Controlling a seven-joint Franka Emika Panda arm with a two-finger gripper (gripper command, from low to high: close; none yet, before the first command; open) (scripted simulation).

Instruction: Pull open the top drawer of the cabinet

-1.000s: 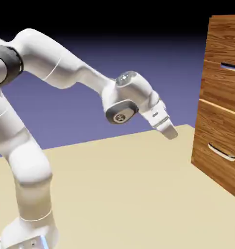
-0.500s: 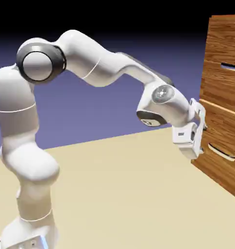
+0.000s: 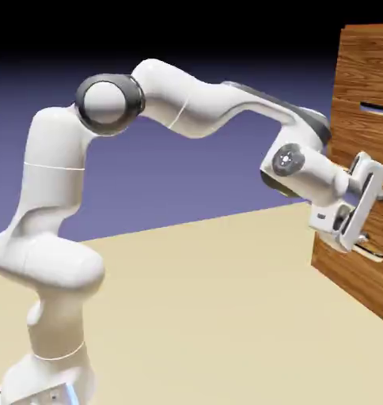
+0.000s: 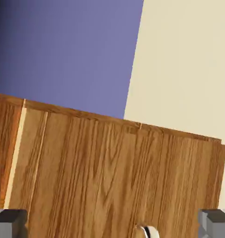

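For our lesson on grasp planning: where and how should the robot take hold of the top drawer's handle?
Probably mid-bar, coming straight at the drawer front, one fingertip above and one below: the handle is a slim bar running across the front.

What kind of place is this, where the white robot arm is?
It looks like a simulated robotics test scene rather than a real room: a white Franka Panda arm stands on a pale table, a wood-grain cabinet faces it, and behind is only a plain blue-violet backdrop.
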